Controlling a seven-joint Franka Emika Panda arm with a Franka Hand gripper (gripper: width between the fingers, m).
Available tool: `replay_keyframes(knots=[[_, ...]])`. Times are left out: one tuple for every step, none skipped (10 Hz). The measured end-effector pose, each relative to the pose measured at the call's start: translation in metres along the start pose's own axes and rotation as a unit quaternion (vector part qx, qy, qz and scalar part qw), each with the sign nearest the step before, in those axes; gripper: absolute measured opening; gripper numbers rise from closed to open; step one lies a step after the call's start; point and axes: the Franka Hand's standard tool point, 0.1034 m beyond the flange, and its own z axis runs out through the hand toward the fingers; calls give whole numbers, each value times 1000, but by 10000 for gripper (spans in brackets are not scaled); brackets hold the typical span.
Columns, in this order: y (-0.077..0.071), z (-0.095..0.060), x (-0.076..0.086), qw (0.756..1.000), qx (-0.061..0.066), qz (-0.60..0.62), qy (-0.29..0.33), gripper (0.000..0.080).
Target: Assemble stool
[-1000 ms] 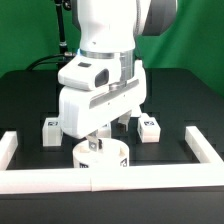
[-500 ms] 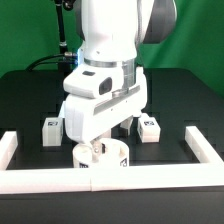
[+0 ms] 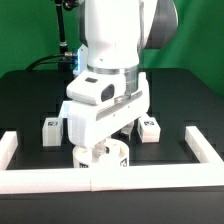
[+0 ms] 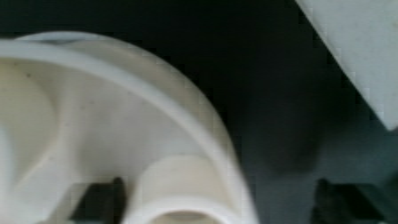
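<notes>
The round white seat disc (image 3: 108,156) lies on the black table just behind the front rail. My gripper (image 3: 96,150) hangs right over it, fingers down at its rim. In the wrist view the seat's curved rim (image 4: 178,150) passes between my two dark fingertips (image 4: 98,200), which stand wide apart; my gripper (image 4: 222,205) is open and holds nothing. One white tagged leg (image 3: 50,130) lies at the exterior view's left of the arm and another leg (image 3: 150,127) at its right. A third leg is partly hidden behind my gripper.
White border rails run along the front (image 3: 150,182), the exterior view's left (image 3: 10,145) and right (image 3: 204,146). The seat sits close against the front rail. A dark stand (image 3: 66,40) rises at the back.
My hand has come down toward the seat disc, and the fingers now reach its rim. The seat and the legs have not moved.
</notes>
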Motion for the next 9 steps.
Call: replay_keyframes(knots=[[0,0,0,1000,0,0,0,390],[0,0,0,1000,0,0,0,312],[0,0,0,1000,0,0,0,312],[0,0,0,1000,0,0,0,312],[0,0,0,1000,0,0,0,312],[0,0,0,1000,0,0,0,312],[0,0,0,1000,0,0,0,312],[0,0,0,1000,0,0,0,312],[-2,0,3,1000,0,-5,0,314]])
